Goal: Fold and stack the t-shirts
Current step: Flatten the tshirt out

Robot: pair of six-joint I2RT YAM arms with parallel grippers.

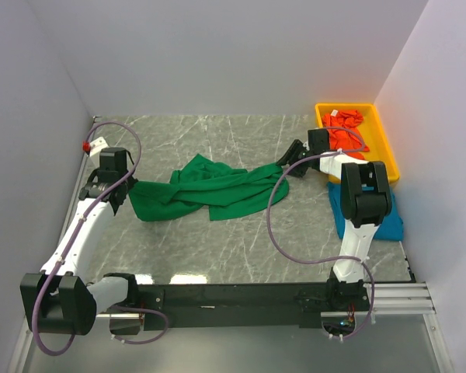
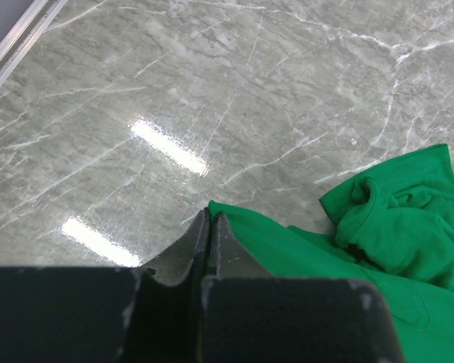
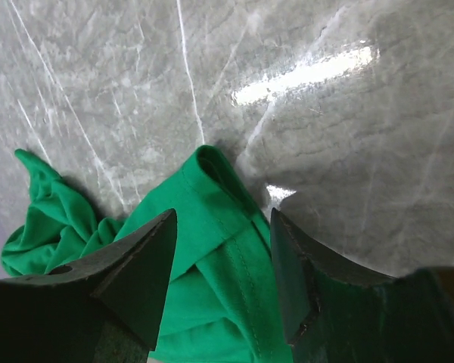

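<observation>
The green t-shirt (image 1: 210,190) lies crumpled and stretched sideways across the middle of the table. My left gripper (image 1: 130,189) is shut on its left corner; in the left wrist view the fingertips (image 2: 221,224) pinch the green edge (image 2: 287,249). My right gripper (image 1: 285,166) is open at the shirt's right end; in the right wrist view (image 3: 223,227) its jaws straddle a folded hem (image 3: 227,219) without closing on it. The orange-red t-shirt (image 1: 346,129) is bunched in the yellow bin. The blue t-shirt (image 1: 392,224) lies at the right, partly hidden by my right arm.
The yellow plastic bin (image 1: 387,138) stands at the back right by the wall. A small red-tipped white piece is part of my left arm, at the wrist. White walls enclose the table on the left, back and right. The black arm-base rail (image 1: 233,295) runs along the near edge.
</observation>
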